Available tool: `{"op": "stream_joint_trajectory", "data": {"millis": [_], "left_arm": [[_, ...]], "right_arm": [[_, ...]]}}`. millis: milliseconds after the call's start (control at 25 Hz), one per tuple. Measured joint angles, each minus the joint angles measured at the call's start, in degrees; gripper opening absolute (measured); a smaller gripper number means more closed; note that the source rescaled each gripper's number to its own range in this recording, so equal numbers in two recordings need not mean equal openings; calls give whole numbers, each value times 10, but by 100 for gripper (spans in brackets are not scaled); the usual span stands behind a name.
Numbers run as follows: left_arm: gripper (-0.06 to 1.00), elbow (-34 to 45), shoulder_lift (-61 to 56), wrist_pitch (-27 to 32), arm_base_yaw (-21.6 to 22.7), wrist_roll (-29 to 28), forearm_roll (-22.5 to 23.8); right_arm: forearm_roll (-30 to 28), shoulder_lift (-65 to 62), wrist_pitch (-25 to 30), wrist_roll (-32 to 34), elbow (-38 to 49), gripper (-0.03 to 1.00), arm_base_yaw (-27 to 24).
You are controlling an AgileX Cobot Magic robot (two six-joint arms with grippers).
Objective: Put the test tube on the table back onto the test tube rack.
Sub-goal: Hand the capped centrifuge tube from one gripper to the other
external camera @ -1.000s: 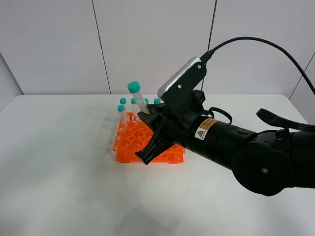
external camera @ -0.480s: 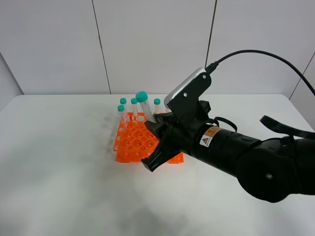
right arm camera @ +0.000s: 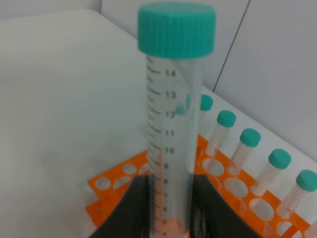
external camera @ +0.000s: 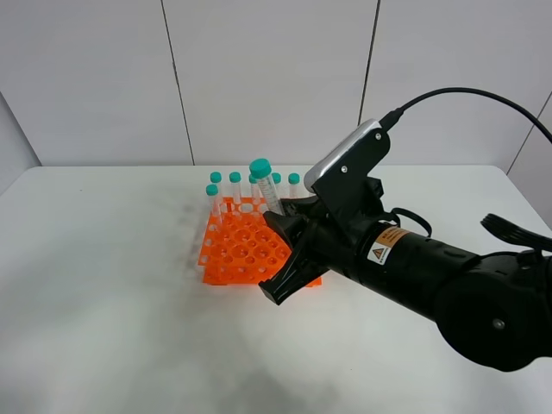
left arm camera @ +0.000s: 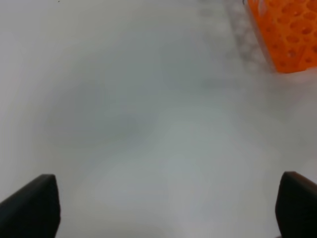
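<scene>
My right gripper point(external camera: 281, 217) is shut on the test tube point(external camera: 266, 187), a clear graduated tube with a teal screw cap. It holds the tube nearly upright, cap uppermost, above the back right part of the orange test tube rack point(external camera: 240, 252). In the right wrist view the test tube point(right arm camera: 173, 124) rises between the two dark fingers point(right arm camera: 131, 208) over the rack's holes point(right arm camera: 113, 184); its lower tip is hidden. My left gripper point(left arm camera: 163, 208) hangs open over bare table point(left arm camera: 124, 124), with the rack's corner point(left arm camera: 290, 34) well away from it.
Several teal-capped tubes point(external camera: 235, 186) stand along the rack's back row and show as a row of caps point(right arm camera: 250, 139) in the right wrist view. The bulky black right arm point(external camera: 431, 276) stretches across the table point(external camera: 103, 310) from the right.
My right gripper has carried the test tube to the right and slightly down over the rack. More of the rack and its back-row tubes now show. The left gripper has stayed open.
</scene>
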Motion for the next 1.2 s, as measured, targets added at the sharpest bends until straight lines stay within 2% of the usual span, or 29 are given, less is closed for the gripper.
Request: {"op": "stream_joint_trajectory", "data": {"millis": [320, 640, 720, 880, 960, 1080, 1200], "left_arm": [[94, -2, 0, 0, 0, 0, -1], [94, -8, 0, 0, -4, 0, -30], [94, -8, 0, 0, -32, 0, -34], [94, -8, 0, -1, -123, 7, -39], [94, -8, 0, -13, -154, 9, -48], [94, -8, 1, -68, -171, 9, -91], [94, -8, 2, -158, -173, 26, -141]], "right_arm": [[0, 0, 0, 9, 3, 3, 0], [0, 0, 0, 11, 3, 3, 0], [0, 0, 0, 11, 3, 3, 0], [0, 0, 0, 11, 3, 3, 0], [0, 0, 0, 11, 3, 3, 0], [0, 0, 0, 11, 3, 3, 0], [0, 0, 0, 11, 3, 3, 0]]}}
